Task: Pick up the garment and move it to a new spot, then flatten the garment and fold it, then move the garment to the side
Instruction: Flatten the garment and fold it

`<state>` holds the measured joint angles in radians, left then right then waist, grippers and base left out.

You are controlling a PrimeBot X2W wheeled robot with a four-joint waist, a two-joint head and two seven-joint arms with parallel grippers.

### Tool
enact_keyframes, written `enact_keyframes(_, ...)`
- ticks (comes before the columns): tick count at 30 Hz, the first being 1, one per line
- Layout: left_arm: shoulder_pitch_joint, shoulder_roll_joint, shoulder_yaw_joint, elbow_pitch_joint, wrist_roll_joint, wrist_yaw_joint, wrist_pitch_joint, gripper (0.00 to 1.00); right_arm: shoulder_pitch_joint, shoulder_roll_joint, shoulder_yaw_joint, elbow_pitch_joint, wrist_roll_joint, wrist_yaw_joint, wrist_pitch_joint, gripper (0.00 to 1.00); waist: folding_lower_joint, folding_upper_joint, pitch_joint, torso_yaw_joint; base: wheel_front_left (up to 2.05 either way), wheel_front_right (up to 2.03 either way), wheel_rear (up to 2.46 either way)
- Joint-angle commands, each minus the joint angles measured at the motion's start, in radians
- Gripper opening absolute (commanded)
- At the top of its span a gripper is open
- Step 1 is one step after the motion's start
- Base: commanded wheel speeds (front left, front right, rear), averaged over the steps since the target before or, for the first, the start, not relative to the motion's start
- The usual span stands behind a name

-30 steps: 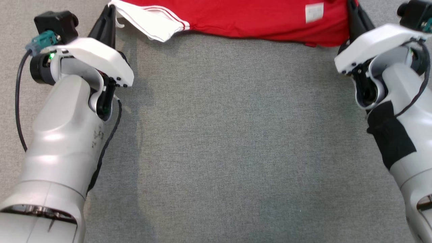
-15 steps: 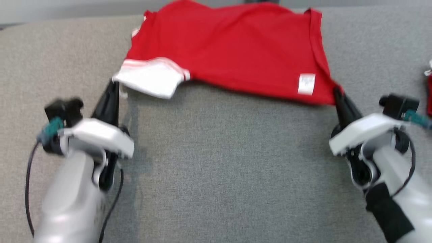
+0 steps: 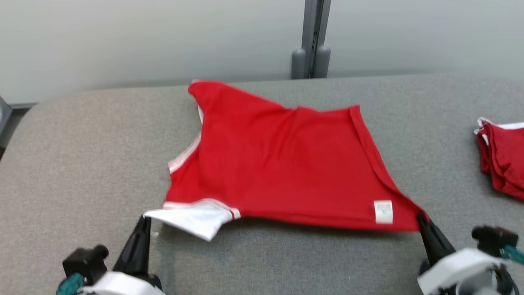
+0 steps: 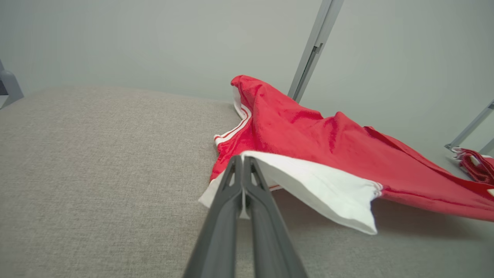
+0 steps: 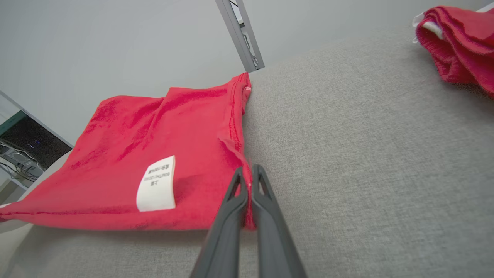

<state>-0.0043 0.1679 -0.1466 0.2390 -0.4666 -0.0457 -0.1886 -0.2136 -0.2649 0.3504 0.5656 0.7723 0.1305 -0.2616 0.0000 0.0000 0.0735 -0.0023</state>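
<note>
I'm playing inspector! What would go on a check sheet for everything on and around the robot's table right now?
Surface: grey fabric tabletop, rounded at its far left corner.
Job's things: red garment spread out, near edge lifted off the table; white flap at its near left corner; white label near its right corner.
Clutter: folded red clothes at the right edge.
Grippers: left gripper shut on the white flap's corner; right gripper shut on the garment's near right corner.
Cables: teal plug by the left gripper's base, another by the right's.
Surroundings: pale wall and grey post behind the table.
</note>
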Motion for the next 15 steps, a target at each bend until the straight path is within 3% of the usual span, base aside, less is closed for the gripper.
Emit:
enact_keyframes(1, 0.047, 0.009, -0.003, -0.066, 0.007, 0.022, 0.029, 0.00, 0.047, -0.009, -0.019, -0.024, -0.012, 0.000, -0.002, 0.00, 0.0000, 0.0000, -0.037, 0.009, 0.00, 0.00, 0.00)
enact_keyframes(10, 0.338, 0.062, -0.011, -0.524, 0.046, 0.171, 0.263, 0.00, 0.320, 0.021, -0.221, -0.256, -0.131, 0.000, 0.125, 0.00, 0.0000, 0.0000, -0.108, 0.010, 0.00, 0.00, 0.00)
enact_keyframes(15, 0.410, 0.085, -0.018, -0.667, 0.067, 0.214, 0.350, 0.00, 0.426, 0.076, -0.320, -0.401, -0.211, 0.000, 0.230, 0.00, 0.0000, 0.0000, -0.115, 0.013, 0.00, 0.00, 0.00)
